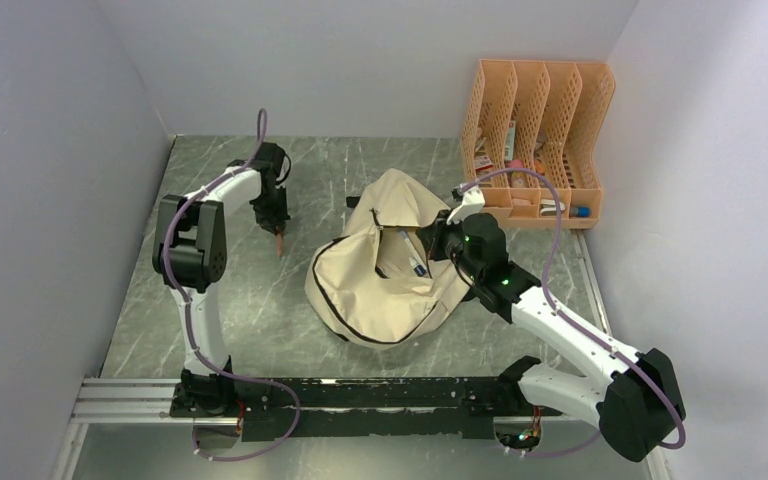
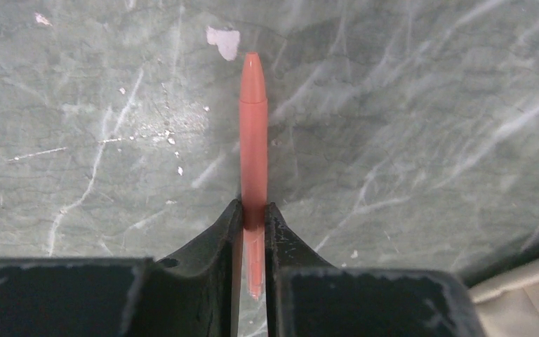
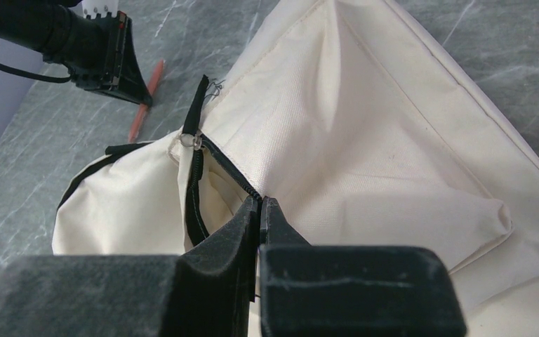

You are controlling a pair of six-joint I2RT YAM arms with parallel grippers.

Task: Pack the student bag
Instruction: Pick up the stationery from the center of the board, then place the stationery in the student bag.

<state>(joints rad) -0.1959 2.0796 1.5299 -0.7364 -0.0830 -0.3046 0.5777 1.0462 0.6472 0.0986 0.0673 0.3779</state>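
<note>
Grey-green marbled tabletop (image 1: 260,300) is carrying everything here. The cream fabric student bag (image 1: 380,290) is slumping at its middle, its mouth gaping upward and a few slim items showing inside. The orange perforated file organizer (image 1: 535,110) is standing at the far right corner, near the bag but apart from it. The right gripper (image 3: 260,207) is reaching into the bag's opening and pinching the black zipper edge, jaws pressed tight together on it. The left gripper (image 2: 253,210) is hanging over bare table to the left of the bag, jaws clamping a salmon-pink pen (image 2: 253,126); whether its tip is touching the table cannot be told
</note>
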